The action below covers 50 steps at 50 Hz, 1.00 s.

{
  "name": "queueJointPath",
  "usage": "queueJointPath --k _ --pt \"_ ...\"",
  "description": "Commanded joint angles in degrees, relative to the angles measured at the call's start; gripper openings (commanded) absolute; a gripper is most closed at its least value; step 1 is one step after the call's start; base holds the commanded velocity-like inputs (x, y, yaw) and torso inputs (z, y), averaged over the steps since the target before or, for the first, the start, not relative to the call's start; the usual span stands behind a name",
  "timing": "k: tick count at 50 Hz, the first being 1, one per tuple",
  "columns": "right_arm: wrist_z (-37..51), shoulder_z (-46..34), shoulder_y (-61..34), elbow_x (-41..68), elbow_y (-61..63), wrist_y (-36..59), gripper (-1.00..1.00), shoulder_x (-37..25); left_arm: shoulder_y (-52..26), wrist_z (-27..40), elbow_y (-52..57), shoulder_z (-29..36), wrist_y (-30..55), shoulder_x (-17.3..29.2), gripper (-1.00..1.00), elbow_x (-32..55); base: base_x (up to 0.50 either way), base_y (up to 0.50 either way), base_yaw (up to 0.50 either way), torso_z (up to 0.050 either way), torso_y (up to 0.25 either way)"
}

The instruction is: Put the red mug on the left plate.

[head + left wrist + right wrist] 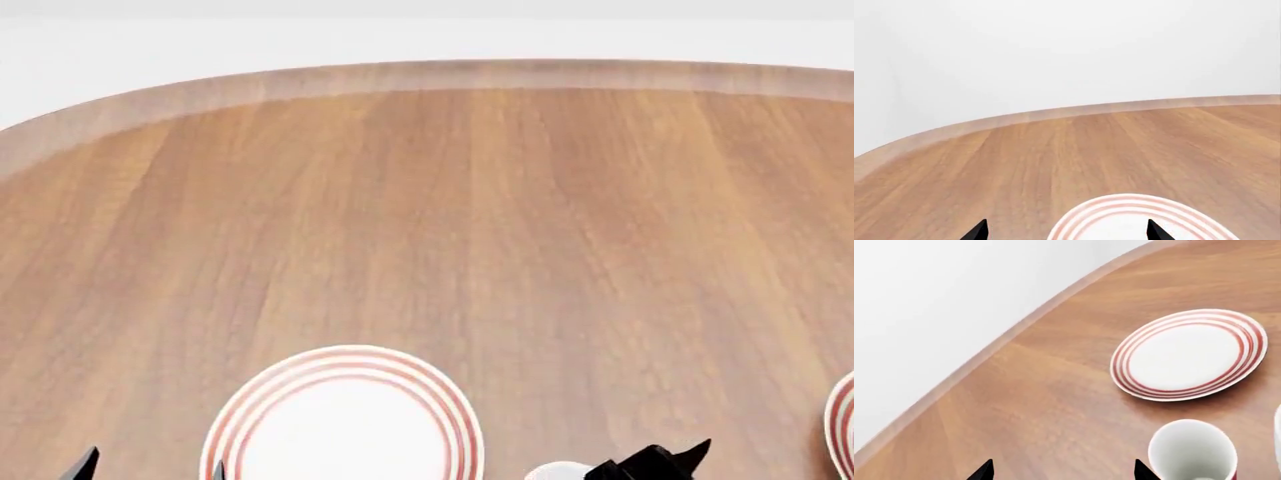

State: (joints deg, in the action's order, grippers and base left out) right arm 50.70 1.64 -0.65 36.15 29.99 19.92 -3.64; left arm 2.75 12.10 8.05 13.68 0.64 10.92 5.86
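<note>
The red mug [1193, 447] stands upright, showing its white inside and a sliver of red wall; in the head view only its white rim [561, 470] peeks in at the bottom edge. My right gripper [1062, 472] [661, 462] is open, with bare table between its tips and the mug just outside one fingertip. The left plate [344, 420] [1187, 354], white with red rings, lies flat and bare beyond the mug. My left gripper [1067, 232] [151, 468] is open low at the left side of that plate [1141, 220], holding nothing.
The right plate's rim [843, 425] shows at the head view's right edge. A white object's edge [1278, 425] sits next to the red mug. The wooden table [467, 220] stretches far ahead to its rounded rim [400, 75].
</note>
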Motion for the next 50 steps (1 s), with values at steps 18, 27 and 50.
queueJointPath --k 18,27,50 --pt "7.3 3.5 4.4 6.0 1.3 -6.4 1.0 1.5 -0.2 0.9 -0.1 1.1 -0.1 0.8 1.0 0.7 0.0 0.0 0.0 0.0 0.0" --pt "8.2 1.7 4.7 6.3 0.4 -9.0 1.0 1.2 -0.3 1.1 -0.4 1.4 -0.3 1.1 1.0 0.9 0.0 0.0 0.0 0.0 0.0" --pt "13.8 -1.4 -1.3 1.2 -9.3 -10.9 1.0 0.4 -0.9 1.5 -1.2 2.3 -0.5 1.6 1.0 1.6 0.0 0.0 0.0 0.0 0.0"
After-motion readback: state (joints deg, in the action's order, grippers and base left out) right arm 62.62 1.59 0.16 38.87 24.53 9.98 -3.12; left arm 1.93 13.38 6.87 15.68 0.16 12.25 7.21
